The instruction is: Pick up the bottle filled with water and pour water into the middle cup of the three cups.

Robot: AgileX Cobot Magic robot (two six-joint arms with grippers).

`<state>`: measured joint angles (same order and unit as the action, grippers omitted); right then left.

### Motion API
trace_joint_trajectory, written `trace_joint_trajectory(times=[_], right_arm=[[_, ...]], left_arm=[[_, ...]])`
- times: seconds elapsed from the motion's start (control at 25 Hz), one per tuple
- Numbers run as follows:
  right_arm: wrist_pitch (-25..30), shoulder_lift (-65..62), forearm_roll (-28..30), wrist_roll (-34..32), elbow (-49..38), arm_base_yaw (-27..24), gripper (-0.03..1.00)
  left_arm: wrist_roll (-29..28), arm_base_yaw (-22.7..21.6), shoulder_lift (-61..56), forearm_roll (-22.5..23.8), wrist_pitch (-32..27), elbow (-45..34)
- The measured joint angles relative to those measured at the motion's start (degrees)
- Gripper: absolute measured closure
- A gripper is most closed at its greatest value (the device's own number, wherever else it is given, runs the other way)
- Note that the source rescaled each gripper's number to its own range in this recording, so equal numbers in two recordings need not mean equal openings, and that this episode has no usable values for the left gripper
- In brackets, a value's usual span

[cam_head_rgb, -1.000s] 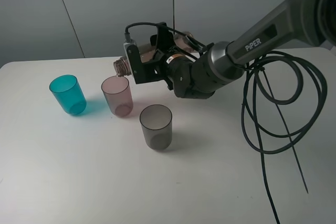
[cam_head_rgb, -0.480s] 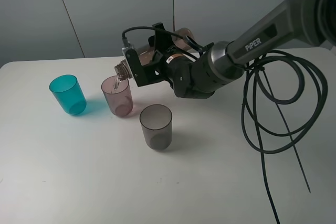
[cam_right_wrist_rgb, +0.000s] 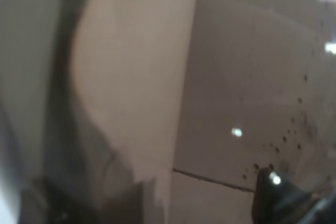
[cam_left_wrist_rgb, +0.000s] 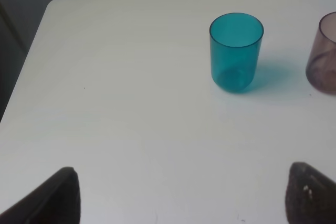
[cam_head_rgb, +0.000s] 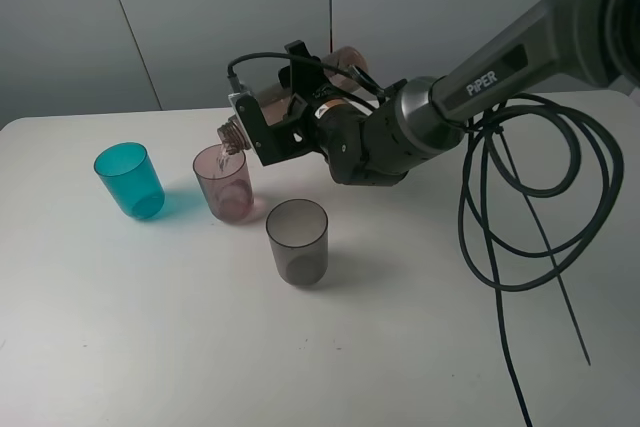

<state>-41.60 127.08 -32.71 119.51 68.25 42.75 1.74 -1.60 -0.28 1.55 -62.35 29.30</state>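
Exterior high, bottle: lies nearly level in the right gripper, with its neck tipped down over the middle cup; a thin stream appears to fall into it.
Exterior high, right gripper: closed around the bottle's body, behind the neck.
Exterior high, handling: you should judge it light, smooth, thin plastic with no cap. The water shifts its weight as it tips, so hold it mid-body, firm but not crushing.
Exterior high, surroundings: the teal cup stands near the middle cup on the left arm's side. The grey cup is just in front, below the wrist. A looped cable lies on the table, well apart.
Exterior high, obstruction: the middle cup is the nearest thing you could knock if the arm lowers.
Left wrist, left gripper: fingers spread wide, holding nothing.
Left wrist, cups: the teal cup is upright; the middle cup is cut by the frame edge.
Right wrist, view: a blurred translucent surface with droplets; you cannot tell the grip here.
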Motion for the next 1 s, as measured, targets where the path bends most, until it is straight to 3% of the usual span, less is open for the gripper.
trace_joint_trajectory(times=[0.6,1.0], right_arm=[[-1.6,0.0,0.6,0.2,0.6,0.0,0.97],[-1.9,0.0,4.7,0.2,1.7,0.0,0.97]], left_arm=[[0.0,0.0,0.0,0.0,0.0,0.0],[0.0,0.0,0.0,0.0,0.0,0.0]])
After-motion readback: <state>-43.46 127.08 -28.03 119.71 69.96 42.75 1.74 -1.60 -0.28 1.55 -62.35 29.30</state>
